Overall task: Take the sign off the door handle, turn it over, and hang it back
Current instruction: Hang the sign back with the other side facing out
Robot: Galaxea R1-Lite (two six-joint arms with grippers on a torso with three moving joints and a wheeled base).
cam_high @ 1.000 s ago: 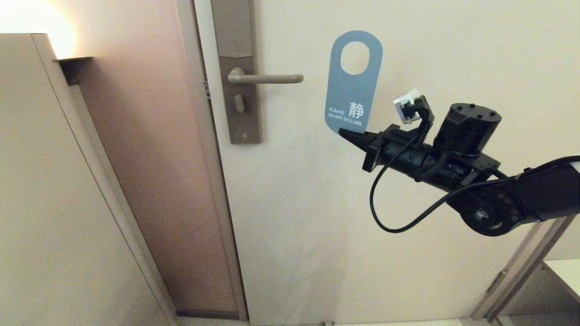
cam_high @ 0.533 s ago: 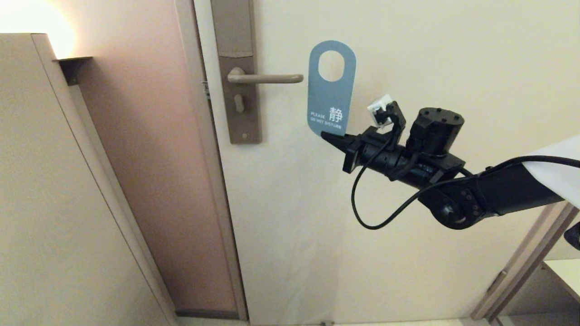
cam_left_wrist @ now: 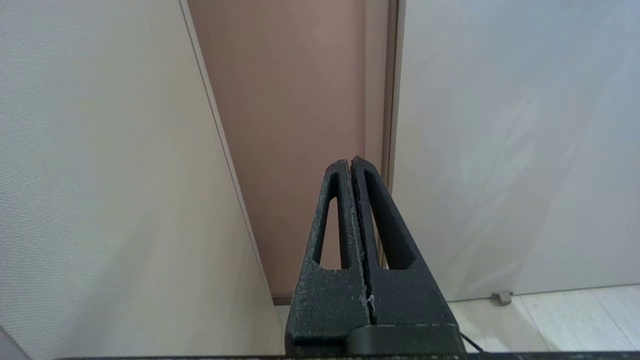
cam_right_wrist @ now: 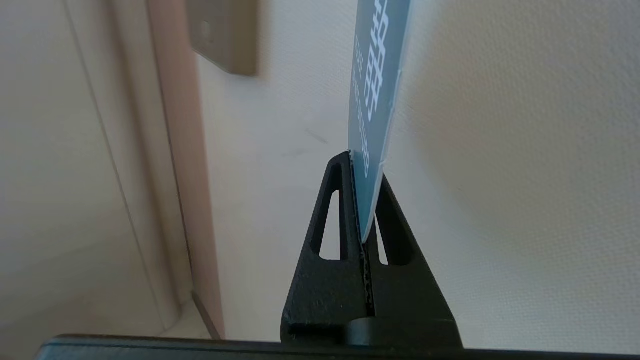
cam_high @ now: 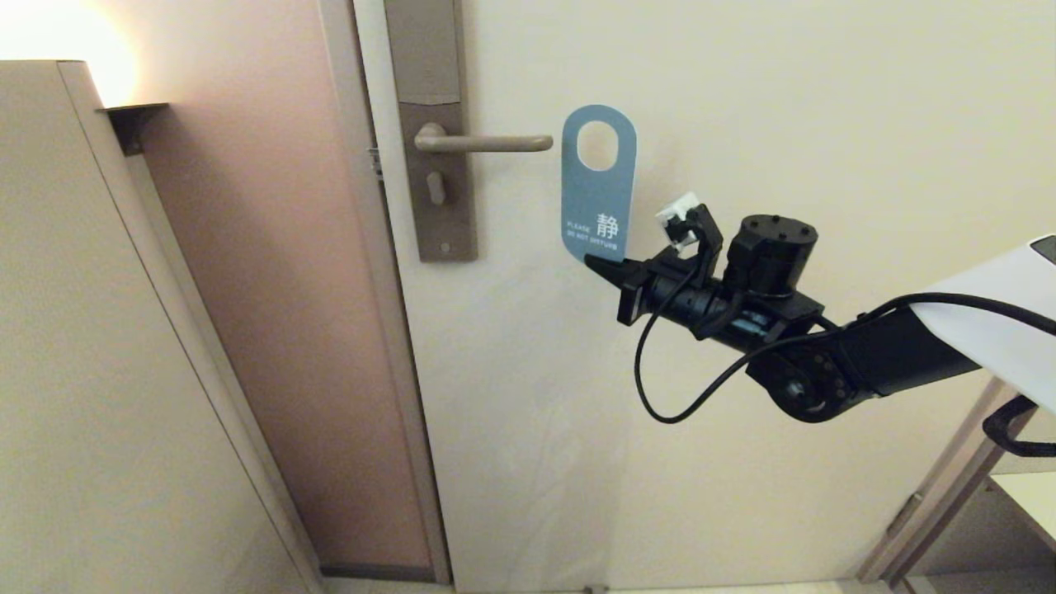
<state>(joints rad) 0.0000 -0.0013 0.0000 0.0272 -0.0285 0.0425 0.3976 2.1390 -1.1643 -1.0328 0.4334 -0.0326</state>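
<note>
The sign (cam_high: 597, 194) stands upright in front of the door, its blue "DO NOT DISTURB" face towards my head camera and its oval hole at the top. My right gripper (cam_high: 596, 264) is shut on the sign's bottom edge, seen edge-on between the fingers in the right wrist view as the sign (cam_right_wrist: 376, 105) in the gripper (cam_right_wrist: 361, 165). The door handle (cam_high: 485, 143) is a slim beige lever. Its rounded end lies just left of the sign's hole, a small gap apart. My left gripper (cam_left_wrist: 349, 165) is shut and empty, pointing at the wall by the door frame.
The tall brown backplate (cam_high: 431, 132) carries the lever on the cream door (cam_high: 742, 99). A beige cabinet side (cam_high: 99, 371) stands at the left, with a lit wall lamp (cam_high: 58, 37) above it. The door frame's hinge side (cam_high: 949, 487) is at the lower right.
My right arm has carried the sign left and down, from up and right of the lever to just beside its rounded end. The grip is unchanged; the left arm is still.
</note>
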